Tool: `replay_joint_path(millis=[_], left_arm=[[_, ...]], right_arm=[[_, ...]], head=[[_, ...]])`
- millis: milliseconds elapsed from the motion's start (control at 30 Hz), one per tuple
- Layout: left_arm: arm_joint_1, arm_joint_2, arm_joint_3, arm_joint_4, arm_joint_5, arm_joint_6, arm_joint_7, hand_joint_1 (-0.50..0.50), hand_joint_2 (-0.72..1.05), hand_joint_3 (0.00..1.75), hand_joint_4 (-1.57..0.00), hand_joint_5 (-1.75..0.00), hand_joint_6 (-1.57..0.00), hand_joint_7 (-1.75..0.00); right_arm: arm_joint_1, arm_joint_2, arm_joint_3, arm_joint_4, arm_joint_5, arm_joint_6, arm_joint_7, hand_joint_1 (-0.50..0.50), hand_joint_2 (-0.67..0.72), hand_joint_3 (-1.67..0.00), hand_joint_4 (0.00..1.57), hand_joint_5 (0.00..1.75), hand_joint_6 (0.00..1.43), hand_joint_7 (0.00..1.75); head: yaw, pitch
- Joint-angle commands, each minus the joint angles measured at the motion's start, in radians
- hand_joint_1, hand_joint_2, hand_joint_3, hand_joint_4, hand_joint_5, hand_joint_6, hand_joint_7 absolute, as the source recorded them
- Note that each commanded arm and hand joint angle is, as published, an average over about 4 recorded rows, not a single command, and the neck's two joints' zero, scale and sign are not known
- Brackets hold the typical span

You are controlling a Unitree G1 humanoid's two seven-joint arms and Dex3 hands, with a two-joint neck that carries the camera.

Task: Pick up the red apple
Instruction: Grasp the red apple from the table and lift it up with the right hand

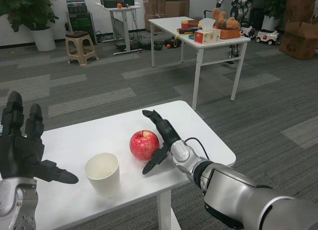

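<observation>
Head view: the red apple (144,144) is sitting upright on the white tabletop (99,135), a little right of centre and toward the front edge, stem dimple facing up. Just to its left, close beside it but not touching, a white paper cup (102,173) is standing upright with its mouth open to the camera.

The right hand (160,140) is reaching in from the lower right, its silver forearm crossing the tabletop's front corner. Its fingers are spread, released, holding nothing: one dark finger is arching over behind the apple's right shoulder, another is pointing down at the tabletop just beside the apple's lower right. The hand is bracketing the fruit on its right side; whether any fingertip is actually touching the skin, I cannot tell.

The left hand (22,148) is hovering at the far left edge of the picture, palm forward, fingers upright and apart, thumb sticking out toward the cup, grasping nothing and well apart from the apple.

Beyond, on the grey carpet, a second white table (198,34) is carrying a tissue box (206,35) and toys, and a beige stool (81,47) is standing near a potted plant (32,14).
</observation>
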Motion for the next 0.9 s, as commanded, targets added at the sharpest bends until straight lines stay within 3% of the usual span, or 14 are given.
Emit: replay_joint_path(millis=[33,267,567,733,900], left_arm=[[0.014,-0.001,0.007,-0.001,-0.008,-0.008,-0.001,-0.48,-0.55,0.09,0.00,-0.08,0.00,0.00],[0.016,-0.001,0.007,0.000,-0.008,-0.008,-0.001,-0.48,-0.55,0.09,0.00,0.00,0.00,0.00],[0.016,-0.001,0.006,-0.001,-0.008,-0.008,-0.002,-0.48,-0.55,0.04,0.00,-0.10,0.00,0.00],[0.017,-0.001,0.006,-0.001,-0.008,-0.008,-0.001,-0.48,-0.55,0.09,0.00,-0.08,0.00,0.00],[0.018,-0.001,0.007,0.000,-0.008,-0.008,-0.001,-0.48,-0.55,0.04,0.00,-0.05,0.00,0.00]], right_arm=[[0.004,0.014,0.016,0.050,0.000,0.005,-0.003,-0.50,0.01,-0.16,0.00,0.00,0.00,0.28],[0.002,0.024,0.027,0.108,-0.002,0.006,-0.011,-0.50,-0.10,-0.16,0.00,0.00,0.00,0.28],[0.003,0.030,0.059,0.119,-0.002,0.009,-0.011,-0.46,-0.26,-0.16,0.00,0.00,0.01,0.35],[0.002,0.032,0.083,0.127,-0.002,0.011,-0.005,-0.42,-0.37,-0.38,0.00,0.00,0.09,0.44],[0.002,0.030,0.114,0.134,-0.002,0.011,0.007,-0.39,-0.46,-0.56,0.00,0.24,0.24,0.68]], head=[[0.000,-0.002],[-0.001,-0.003],[0.000,-0.004],[0.002,-0.004],[0.003,-0.004]])
